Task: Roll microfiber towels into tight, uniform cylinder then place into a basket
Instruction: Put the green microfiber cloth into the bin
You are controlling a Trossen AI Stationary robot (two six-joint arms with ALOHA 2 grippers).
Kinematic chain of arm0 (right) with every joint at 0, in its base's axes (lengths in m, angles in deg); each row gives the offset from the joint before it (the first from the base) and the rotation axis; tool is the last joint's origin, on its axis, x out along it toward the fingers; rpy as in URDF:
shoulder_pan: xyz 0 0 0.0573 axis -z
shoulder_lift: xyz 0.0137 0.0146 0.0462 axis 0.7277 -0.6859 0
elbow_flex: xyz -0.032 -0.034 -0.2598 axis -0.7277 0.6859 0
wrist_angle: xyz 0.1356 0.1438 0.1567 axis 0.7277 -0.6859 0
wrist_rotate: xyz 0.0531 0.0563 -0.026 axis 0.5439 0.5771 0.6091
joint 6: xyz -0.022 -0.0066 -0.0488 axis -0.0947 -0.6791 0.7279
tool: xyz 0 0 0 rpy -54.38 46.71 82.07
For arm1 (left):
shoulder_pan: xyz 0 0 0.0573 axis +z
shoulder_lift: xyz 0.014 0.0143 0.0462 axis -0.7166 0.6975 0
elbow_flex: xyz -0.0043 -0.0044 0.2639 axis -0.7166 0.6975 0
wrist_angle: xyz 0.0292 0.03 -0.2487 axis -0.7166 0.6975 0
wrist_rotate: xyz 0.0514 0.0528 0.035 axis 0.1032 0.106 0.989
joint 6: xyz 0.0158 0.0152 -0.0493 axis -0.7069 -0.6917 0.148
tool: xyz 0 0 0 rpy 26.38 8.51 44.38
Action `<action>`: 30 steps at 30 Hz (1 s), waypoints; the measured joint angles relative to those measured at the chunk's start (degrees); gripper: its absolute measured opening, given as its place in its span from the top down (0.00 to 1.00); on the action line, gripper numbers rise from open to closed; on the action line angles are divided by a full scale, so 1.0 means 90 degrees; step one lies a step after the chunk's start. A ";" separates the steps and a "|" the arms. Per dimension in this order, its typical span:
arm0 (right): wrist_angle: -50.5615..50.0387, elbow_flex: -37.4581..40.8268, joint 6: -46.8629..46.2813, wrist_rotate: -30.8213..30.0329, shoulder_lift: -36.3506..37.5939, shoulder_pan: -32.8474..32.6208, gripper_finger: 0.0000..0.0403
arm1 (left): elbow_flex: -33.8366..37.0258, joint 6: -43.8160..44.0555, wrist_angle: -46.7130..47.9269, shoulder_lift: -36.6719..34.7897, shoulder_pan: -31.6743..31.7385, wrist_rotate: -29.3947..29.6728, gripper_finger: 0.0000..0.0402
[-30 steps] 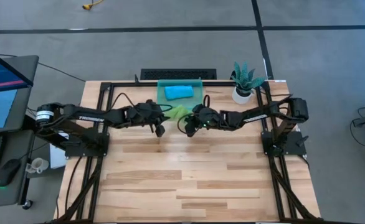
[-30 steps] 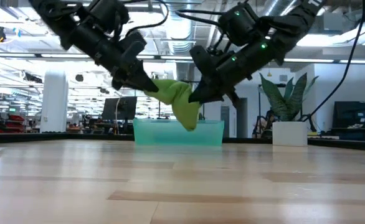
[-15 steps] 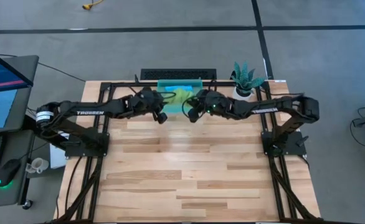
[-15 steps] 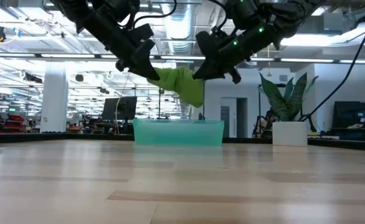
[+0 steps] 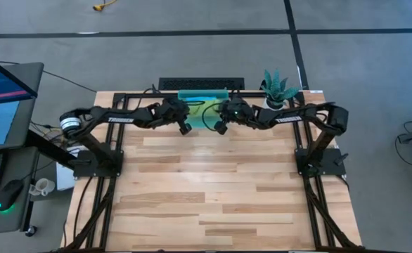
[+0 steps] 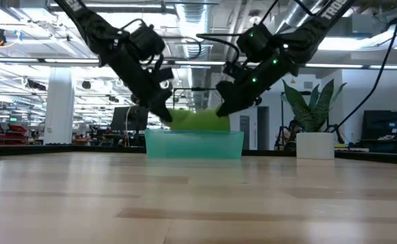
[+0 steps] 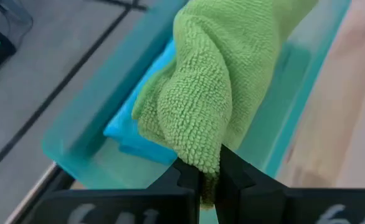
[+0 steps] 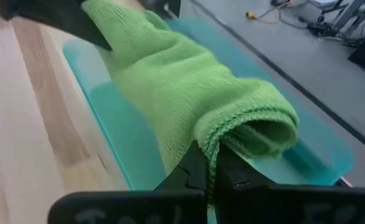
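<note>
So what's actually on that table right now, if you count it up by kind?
Towels: 2, a green towel pinched at both ends above the basket, and a blue towel lying in it
Basket: 1, teal basket
Potted plant: 1, potted plant
Robot arms: 2, left gripper, right gripper
Total: 6

Both arms reached inward from their bases at the sides of the surface and met near the middle of its far edge. The left gripper [image 5: 183, 126] pointed toward the right arm, its fingers [image 7: 185, 180] pinched together. The right gripper [image 5: 220, 126] faced it from the other side, close but apart, its fingers [image 8: 195, 171] likewise pressed together. In the low view both wrists slanted down and inward, with the left gripper [image 6: 163, 114] and right gripper [image 6: 223, 108] at about the same height above the surface.
</note>
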 joint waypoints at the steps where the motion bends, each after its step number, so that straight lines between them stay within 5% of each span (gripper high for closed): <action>1: -0.0064 0.0000 0.0059 0.0025 -0.0009 0.0039 0.96 | 0.0000 -0.0041 0.0023 0.0075 0.0053 -0.0010 0.98; 8: -0.0651 -0.0005 0.0212 0.0211 -0.0102 0.0192 0.96 | -0.0005 -0.0064 0.0053 0.0341 0.0254 -0.0685 0.98; 18: -0.0919 -0.0002 -0.0434 0.0401 -0.0100 0.0026 0.96 | -0.0005 0.0103 0.0247 0.0373 0.0242 -0.0705 0.97; 30: -0.1123 0.0000 -0.0903 0.0378 -0.0100 0.0081 0.96 | -0.0247 0.0192 0.0446 0.0320 0.0242 -0.1134 0.70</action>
